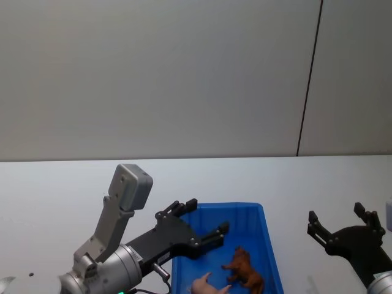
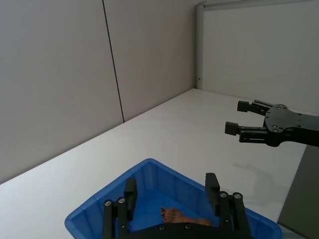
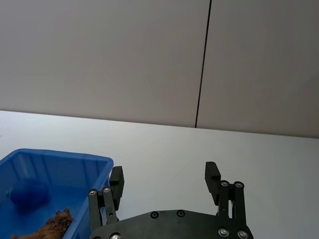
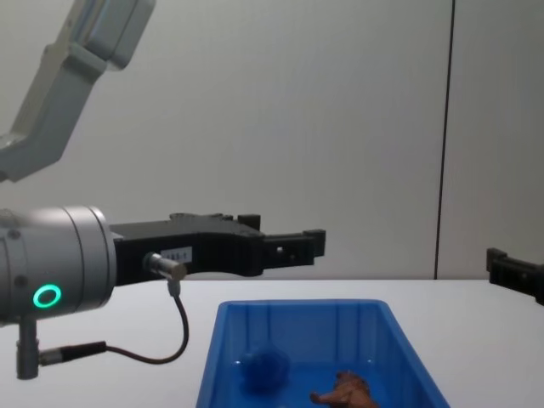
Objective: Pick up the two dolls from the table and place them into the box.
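The blue box (image 1: 268,242) stands on the white table (image 1: 55,196) in front of me. In the box lies the brown lion doll (image 1: 245,273), which I also see from the chest (image 4: 348,393). Beside it rests the dark-blue doll (image 4: 263,367) (image 3: 29,194). My left gripper (image 1: 205,219) hovers open and empty above the box's left side, fingers pointing over it (image 2: 172,191). Over the table to the right of the box, my right gripper (image 1: 335,215) is open and empty too (image 3: 164,175).
A small pinkish object (image 1: 205,284) shows at the near end of the box; I cannot tell what it is. Plain grey wall panels stand behind the table. Bare tabletop lies left, right and beyond the box.
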Controlling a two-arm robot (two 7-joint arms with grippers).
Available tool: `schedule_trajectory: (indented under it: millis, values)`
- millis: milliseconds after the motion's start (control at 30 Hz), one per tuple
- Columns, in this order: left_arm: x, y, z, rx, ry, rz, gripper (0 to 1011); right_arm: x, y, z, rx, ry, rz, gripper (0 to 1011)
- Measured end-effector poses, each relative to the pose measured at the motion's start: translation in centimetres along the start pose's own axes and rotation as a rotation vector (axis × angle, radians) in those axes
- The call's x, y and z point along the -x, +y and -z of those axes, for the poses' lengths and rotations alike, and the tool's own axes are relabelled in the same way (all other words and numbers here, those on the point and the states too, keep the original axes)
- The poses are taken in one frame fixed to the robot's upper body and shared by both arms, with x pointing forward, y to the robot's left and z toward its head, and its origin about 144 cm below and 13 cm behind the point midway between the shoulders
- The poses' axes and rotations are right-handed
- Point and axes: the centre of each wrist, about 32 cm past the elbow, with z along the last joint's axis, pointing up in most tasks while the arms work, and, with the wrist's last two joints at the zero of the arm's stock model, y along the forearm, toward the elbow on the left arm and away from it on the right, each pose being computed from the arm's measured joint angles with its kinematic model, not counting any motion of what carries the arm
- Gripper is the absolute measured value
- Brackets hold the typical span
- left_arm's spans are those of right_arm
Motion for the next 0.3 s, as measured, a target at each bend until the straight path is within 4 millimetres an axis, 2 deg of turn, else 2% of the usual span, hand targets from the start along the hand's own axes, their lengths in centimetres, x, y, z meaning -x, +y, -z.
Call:
schedule_trajectory:
  millis: [67, 133, 200, 300]
  values:
    - [0.02, -0.08, -0.04, 0.003, 0.001, 0.006, 926, 0.0, 0.0, 0.0, 0.0, 0.0, 0.0, 1001]
    - [0.03, -0.1, -0.05, 0.003, 0.001, 0.007, 942, 0.0, 0.0, 0.0, 0.0, 0.0, 0.0, 1001]
    - [0.04, -0.14, -0.05, 0.004, 0.002, 0.01, 1000, 0.0, 0.0, 0.0, 0.0, 0.0, 0.0, 1001]
    - [0.06, -0.19, -0.08, 0.006, 0.002, 0.014, 1001, 0.0, 0.0, 0.0, 0.0, 0.0, 0.0, 1001]
